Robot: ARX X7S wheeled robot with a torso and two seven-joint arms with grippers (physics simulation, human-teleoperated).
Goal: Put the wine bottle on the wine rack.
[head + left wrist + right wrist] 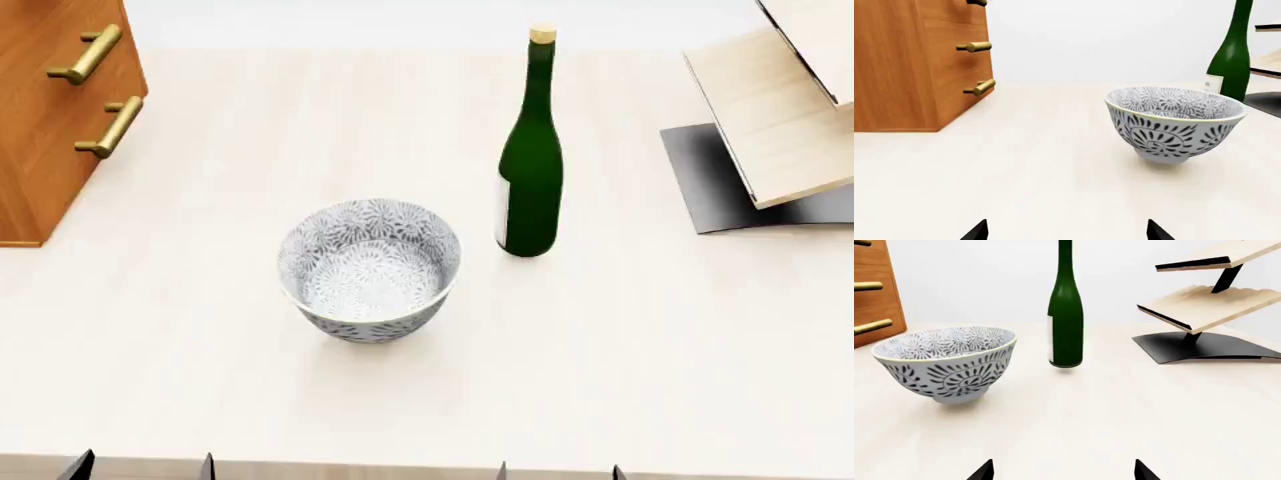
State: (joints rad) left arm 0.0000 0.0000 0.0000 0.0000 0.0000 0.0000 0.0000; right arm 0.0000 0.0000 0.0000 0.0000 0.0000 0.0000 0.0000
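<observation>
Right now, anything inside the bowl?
Nothing visible inside the bowl: the head view shows only its patterned inner wall and bottom. The tabletop beneath its foot is covered, so that patch can't be checked.

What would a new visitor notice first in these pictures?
Probably the tall green wine bottle, standing upright mid-table. Near it, toward the robot's left, sits an empty patterned bowl, apart from the bottle. The wine rack stands at the far right, and a wooden drawer cabinet at the far left.
</observation>
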